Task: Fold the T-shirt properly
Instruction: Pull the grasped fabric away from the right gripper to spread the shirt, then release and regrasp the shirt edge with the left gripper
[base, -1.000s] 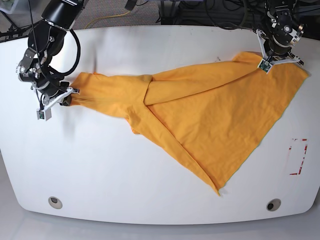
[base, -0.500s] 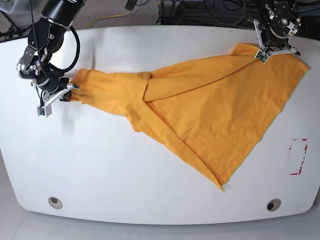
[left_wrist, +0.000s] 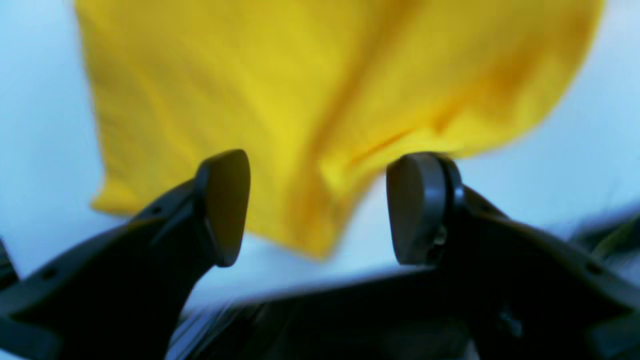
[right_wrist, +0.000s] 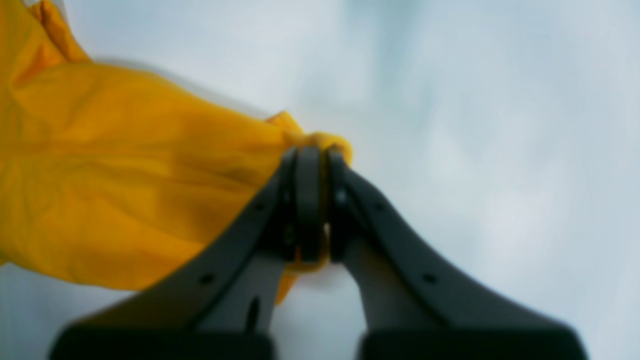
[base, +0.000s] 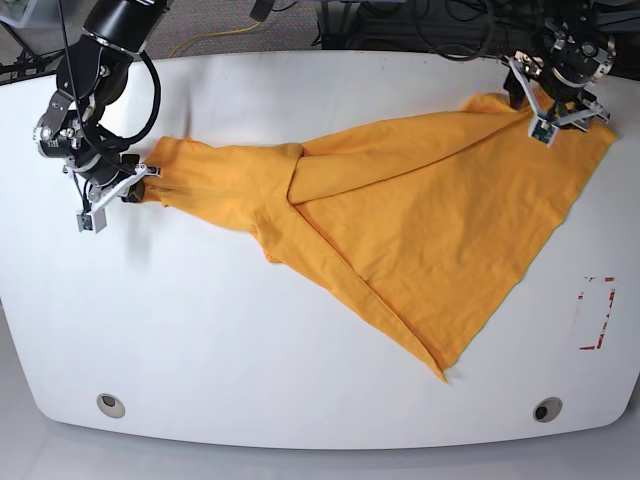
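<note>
Where T-shirt (base: 400, 220) sprawls, seemingly glossy white table (base: 250, 340)

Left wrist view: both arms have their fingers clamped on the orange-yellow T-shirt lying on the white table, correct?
Not quite. Only the right gripper is clamped on the T-shirt. The left wrist view shows the left gripper with fingers apart, holding no cloth. The shirt does lie on the white table.

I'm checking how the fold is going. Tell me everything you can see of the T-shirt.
The plain orange-yellow cloth T-shirt lies mostly flat on the white table, soft and creased, spread into a rough triangle with one flap folded diagonally across it and a point towards the near edge. The right claw is shut on its bunched end. The left claw stands open beside its far corner, not gripping. No markings show.
</note>
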